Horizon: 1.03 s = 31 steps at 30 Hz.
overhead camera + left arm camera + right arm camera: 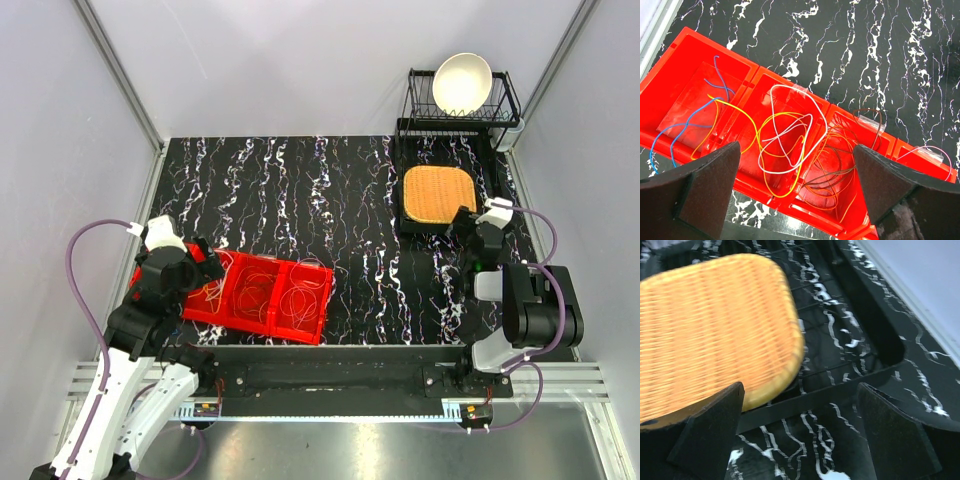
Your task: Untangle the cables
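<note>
The left gripper (pixel 797 200) is hanging over a red tray (pixel 687 90) with its fingers spread wide and nothing between them. The cables (pixel 790 142) are all in that tray, straight under and just ahead of the hand, lying across a few compartments. A white loop (pixel 772 97) sits pretty much dead centre between the fingers, and a yellow wire (pixel 735 105) is wound through it. That yellow one also drapes over a divider wall into the next compartment, the one nearer the finger on the left of the wrist view, where a blue wire (pixel 720 75) crosses it. Toward the other finger there's a bunch of orange and brown loops (pixel 835 165) piled on each other and touching the white and yellow mess. Further out past that finger, a pink loop (pixel 927 148) sits on its own. So the divider walls and the overlaps are what's in the way.

The right gripper (pixel 800 440) is well apart from all that, also spread open and holding nothing. Right in front of it is a woven mat (pixel 710 325) lying in a black tray (pixel 875 330). Beyond that, at the far corner of the marbled table (pixel 300 190), stands a dish rack (pixel 507 100) with a white bowl (pixel 462 82) in it.
</note>
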Motion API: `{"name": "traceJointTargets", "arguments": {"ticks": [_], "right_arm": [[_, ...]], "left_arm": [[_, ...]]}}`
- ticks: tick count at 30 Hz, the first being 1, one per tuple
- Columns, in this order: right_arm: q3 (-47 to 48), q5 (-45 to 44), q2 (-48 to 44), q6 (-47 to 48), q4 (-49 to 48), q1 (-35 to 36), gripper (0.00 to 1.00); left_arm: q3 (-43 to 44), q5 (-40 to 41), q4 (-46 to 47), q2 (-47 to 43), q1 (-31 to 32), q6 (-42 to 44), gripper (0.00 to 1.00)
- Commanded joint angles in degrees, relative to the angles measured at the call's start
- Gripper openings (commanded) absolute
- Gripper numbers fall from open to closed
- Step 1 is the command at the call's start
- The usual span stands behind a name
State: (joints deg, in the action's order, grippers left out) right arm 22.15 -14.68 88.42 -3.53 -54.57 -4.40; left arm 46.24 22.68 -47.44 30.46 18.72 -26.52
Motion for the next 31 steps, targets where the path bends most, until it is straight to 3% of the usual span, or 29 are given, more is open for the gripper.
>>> {"name": "traceJointTargets", "arguments": {"ticks": [1, 22, 25, 31], "right_arm": [[-0.88, 6.33, 0.7, -1.57, -5.98, 0.54, 1.0], [-1.23, 7.56, 0.52, -0.51, -6.52, 0.62, 1.0], [-1.06, 11.85, 0.61, 1.15, -6.08, 0.62, 1.0], [-1.15, 12.22, 0.44, 1.16, -6.43, 0.71, 1.0]], "left_arm": [[-0.36, -1.4, 2.88, 0.13, -0.26, 1.21, 0.99], [-0.36, -1.41, 2.88, 0.3, -0.26, 1.21, 0.99], [-0.36, -1.32, 2.79, 0.22, -0.18, 1.12, 0.99], [-0.36, -1.32, 2.79, 0.48, -0.18, 1.21, 0.99]]}}
